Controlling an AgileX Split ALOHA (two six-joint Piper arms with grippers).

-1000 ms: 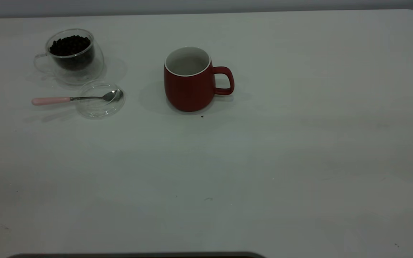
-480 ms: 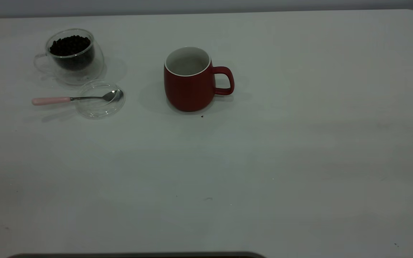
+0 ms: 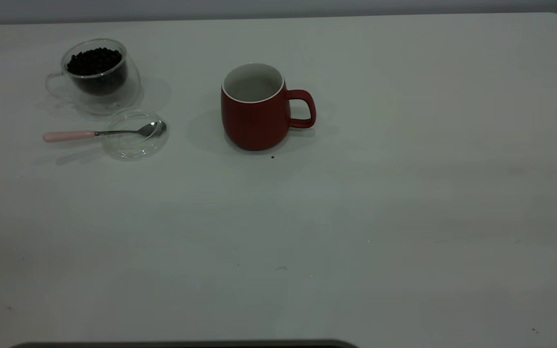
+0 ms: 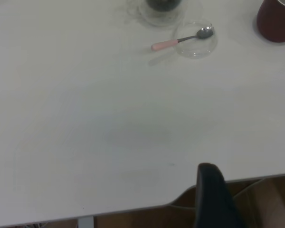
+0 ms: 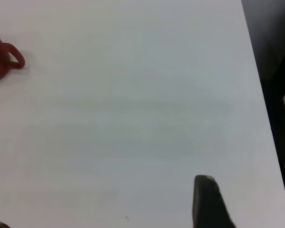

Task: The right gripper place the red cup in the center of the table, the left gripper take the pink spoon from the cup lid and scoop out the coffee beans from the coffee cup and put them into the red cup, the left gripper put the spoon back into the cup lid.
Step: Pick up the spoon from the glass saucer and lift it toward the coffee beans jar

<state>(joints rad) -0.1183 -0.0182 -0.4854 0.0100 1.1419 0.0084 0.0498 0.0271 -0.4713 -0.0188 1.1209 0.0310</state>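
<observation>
Tabletop point(image 3: 404, 193) scene, with the red cup point(image 3: 255, 107) as landmark. The red cup stands upright near the middle of the tabletop, handle turned away from the coffee cup point(image 3: 98, 75), its white inside showing no beans. The coffee cup, well apart from the red cup on the side opposite the handle, holds the coffee beans point(image 3: 94, 60). The cup lid point(image 3: 134, 134) lies between them, just beside the coffee cup; the pink spoon point(image 3: 102, 132) rests with its bowl in the lid and its pink handle pointing away from the red cup. 1 dark speck point(image 3: 272, 156) lies just beside the red cup's base.

Nothing on the tabletop has shifted against the 2 earlier exterior frames.

Left pincer point(image 4: 213, 199) and right pincer point(image 5: 206, 202): only 1 black finger of each shows, at the tabletop's edge, far from the red cup; how far open they are cannot be told, and nothing is seen in their hold.
</observation>
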